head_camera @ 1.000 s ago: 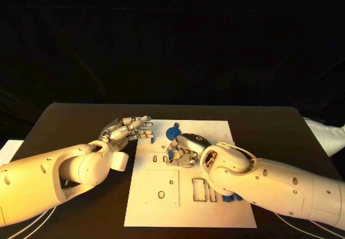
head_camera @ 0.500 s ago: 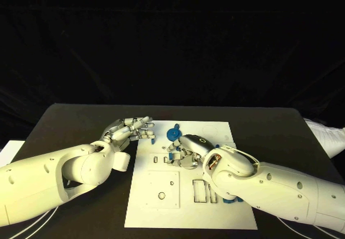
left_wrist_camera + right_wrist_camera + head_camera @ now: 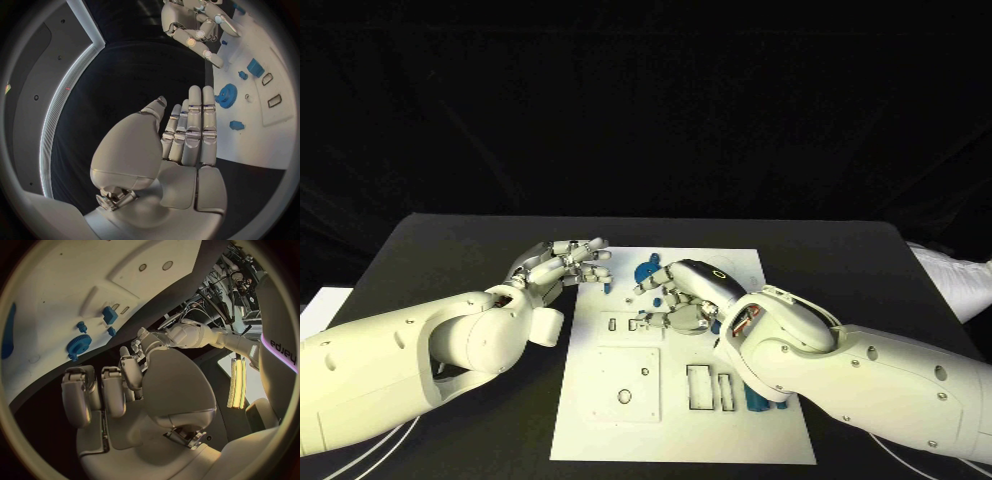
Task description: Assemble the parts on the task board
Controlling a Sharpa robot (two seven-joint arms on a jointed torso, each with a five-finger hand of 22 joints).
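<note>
The white task board (image 3: pixel 625 420) lies in the middle of the black table. A blue gear (image 3: pixel 648 271) sits near its far edge, also seen as the blue gear (image 3: pixel 226 94) and the gear (image 3: pixel 79 343). Around it lie a blue block (image 3: pixel 109 315) and small blue pieces (image 3: pixel 237 125). My right hand (image 3: pixel 682 295) hovers over the board just beside the gear, fingers loosely bent downward, holding nothing. My left hand (image 3: pixel 567 262) is at the board's far left corner, fingers straight and side by side (image 3: pixel 190 130), empty.
More blue parts (image 3: pixel 762 400) lie by the board's right edge, partly hidden under my right forearm. A long blue piece (image 3: pixel 7 330) lies on the board. Rectangular slots (image 3: pixel 700 387) and a raised square plate (image 3: pixel 629 378) mark the board's near half.
My right hand has shifted slightly toward the far side of the board, nearer the gear. The left hand has hardly moved. The whole view has shifted a little.
</note>
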